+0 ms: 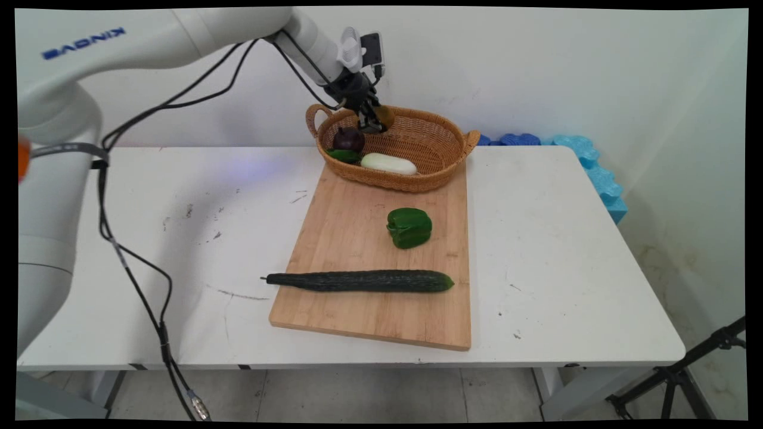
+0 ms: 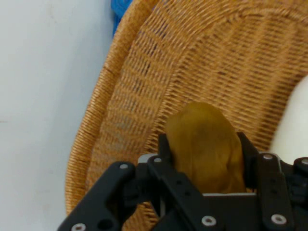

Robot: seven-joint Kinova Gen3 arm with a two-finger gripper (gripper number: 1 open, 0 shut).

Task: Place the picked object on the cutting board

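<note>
Claw [image 2: 204, 159] clamped on brown potato [image 2: 206, 144], long axis toward basket [image 2: 120, 110]

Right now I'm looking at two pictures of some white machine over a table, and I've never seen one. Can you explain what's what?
It is a white robot arm ending in a black two-finger tool. The wide picture comes from a fixed camera above the table; the close one from a camera on the hand. The tool is shut on a brownish-yellow rounded lump inside an oval wicker basket, which also holds a dark purple round vegetable and a pale white oblong one. A wooden cutting board carries a green bell pepper and a long dark cucumber.
</note>
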